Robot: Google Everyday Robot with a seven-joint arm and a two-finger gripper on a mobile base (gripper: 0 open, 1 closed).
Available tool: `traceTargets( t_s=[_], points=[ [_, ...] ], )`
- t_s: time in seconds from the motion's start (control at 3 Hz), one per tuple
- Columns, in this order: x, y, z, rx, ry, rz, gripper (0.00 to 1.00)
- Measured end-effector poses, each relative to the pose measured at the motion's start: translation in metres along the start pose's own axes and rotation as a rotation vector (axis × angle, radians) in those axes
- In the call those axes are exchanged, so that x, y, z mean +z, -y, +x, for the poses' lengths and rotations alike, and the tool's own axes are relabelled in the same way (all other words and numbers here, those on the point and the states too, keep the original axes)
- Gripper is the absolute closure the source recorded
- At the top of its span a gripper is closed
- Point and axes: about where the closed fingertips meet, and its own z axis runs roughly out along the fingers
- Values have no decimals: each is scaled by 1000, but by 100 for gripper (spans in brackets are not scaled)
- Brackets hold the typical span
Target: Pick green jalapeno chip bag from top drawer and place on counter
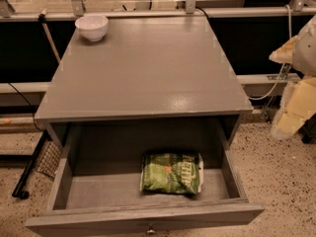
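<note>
Right, eyes on the wide, shallow grey wooden top drawer point(98, 191): it is pulled well out toward the camera. Its front panel runs along the bottom of the view, with a small metal knob point(150, 228) at the middle. Lying flat on the drawer floor is 1 crinkly light-green jalapeno chip bag point(171, 173). It sits right of the drawer's centre, nearer the right wall than the left and touching neither. Its white edge is at the right end, and a small orange-red mark shows near the middle of its face.

Above, the flat, smooth grey wooden desk top point(148, 73) catches a soft sheen toward its front right. 1 small round white bowl point(92, 27) stands upright at the back-left corner of the desk top, well apart from the bag.

Now over to the right edge of the view: the robot's pale cream-and-yellow gripper point(295, 112) hangs beside the desk, out past its right side. It is well apart from the bag and touches nothing on the desk. Open or closed? It is fully open.

A white cable point(274, 85) droops near the gripper. A pale metal rail point(148, 13) runs behind the desk, and the speckled floor point(276, 181) spreads out below.
</note>
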Motion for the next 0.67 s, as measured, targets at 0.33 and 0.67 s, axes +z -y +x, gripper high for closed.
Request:
traceTargets(
  t_s=[0.33,0.67],
  points=[
    [33,-19,6,0,93,-65,0],
    [61,-35,7,0,144,-124,0]
  ],
)
